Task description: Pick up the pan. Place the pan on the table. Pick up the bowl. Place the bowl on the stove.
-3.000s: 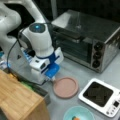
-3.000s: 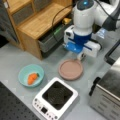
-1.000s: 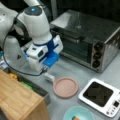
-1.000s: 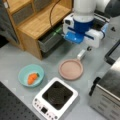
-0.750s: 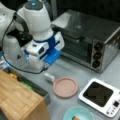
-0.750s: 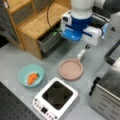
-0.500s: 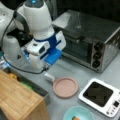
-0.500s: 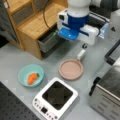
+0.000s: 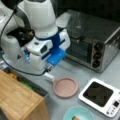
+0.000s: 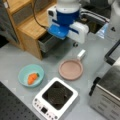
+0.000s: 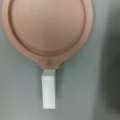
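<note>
Gripper (image 10: 74, 44) hovered above pan (image 10: 71, 69) handle, empty; finger spread not discernible. Pan flat on table (image 10: 15, 57); bowl (image 10: 31, 75) left of stove (image 10: 56, 100).

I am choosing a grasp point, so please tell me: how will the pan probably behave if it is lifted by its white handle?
The pan looks rigid and shallow, so it should not flex. Its handle is short and off to one side, so the dish will likely sag away from the grip. Its flat base suggests sliding, not rolling, on the table.
</note>
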You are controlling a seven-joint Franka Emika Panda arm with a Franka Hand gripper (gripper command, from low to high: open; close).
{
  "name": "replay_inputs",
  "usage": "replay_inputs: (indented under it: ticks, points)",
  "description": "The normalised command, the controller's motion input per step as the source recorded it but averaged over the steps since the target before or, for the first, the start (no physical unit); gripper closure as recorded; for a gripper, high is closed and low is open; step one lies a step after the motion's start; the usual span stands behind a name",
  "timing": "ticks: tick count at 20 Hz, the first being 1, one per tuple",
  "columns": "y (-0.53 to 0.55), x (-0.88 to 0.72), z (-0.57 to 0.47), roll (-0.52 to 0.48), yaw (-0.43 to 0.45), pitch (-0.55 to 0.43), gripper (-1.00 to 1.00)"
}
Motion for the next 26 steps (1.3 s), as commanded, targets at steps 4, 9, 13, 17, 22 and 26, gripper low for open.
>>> replay_inputs:
  ticks: [4,9,13,17,22,26]
  points:
    - [-0.32,0.62,0.39,-0.027,0.138,0.350,-1.00]
    - [-0.32,0.52,0.27,-0.021,0.174,0.302,-1.00]
    - [-0.33,0.47,0.19,-0.003,0.193,0.263,-1.00]
    - [-0.34,0.51,0.16,-0.018,0.183,0.271,-1.00]
    - [-0.36,0.59,0.15,-0.032,0.196,0.271,-1.00]
    - [-0.33,0.60,0.15,-0.015,0.202,0.255,-1.00]
